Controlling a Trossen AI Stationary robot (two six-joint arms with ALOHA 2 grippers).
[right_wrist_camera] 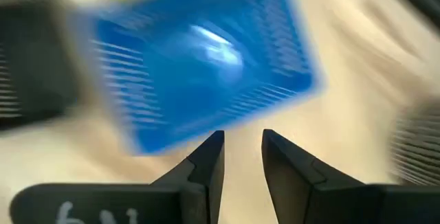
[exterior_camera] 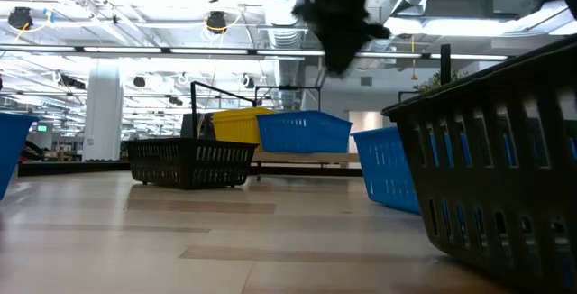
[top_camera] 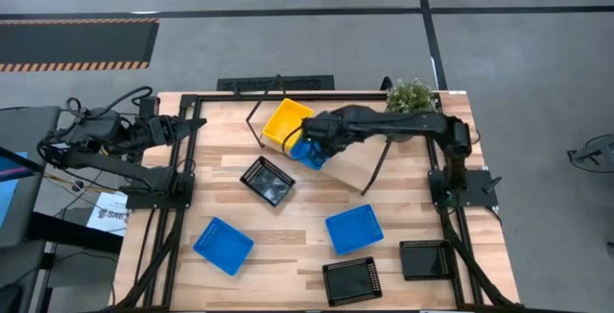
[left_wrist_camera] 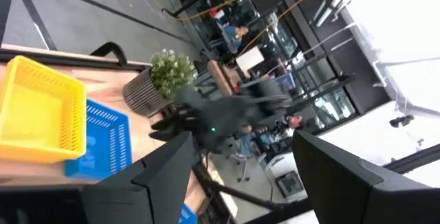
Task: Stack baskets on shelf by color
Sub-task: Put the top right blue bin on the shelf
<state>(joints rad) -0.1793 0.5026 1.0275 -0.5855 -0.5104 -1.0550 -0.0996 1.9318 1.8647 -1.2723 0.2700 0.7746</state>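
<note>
So the right gripper is moving fast over the shelf in the upper middle of the overhead shot, right above a blue basket that sits next to the yellow basket. My guess is the blue one was put there as the base of a blue pile, with yellow as its own pile beside it, which fits sorting by color. In the right wrist shot the fingers sit close together with just a thin gap and nothing pinched between them, so it reads as let go, moving above the basket's solid floor. The left gripper waits at the upper left of the table, and I can't tell how its jaws stand. Left on the table: a black basket mid-frame, two blue ones and lower down, and two black ones and at the bottom right. The arm covers most of the shelf, so whether the blue basket sits flat is hard to say, and the wrist shot is smeared. The plant sits behind the arm.
</note>
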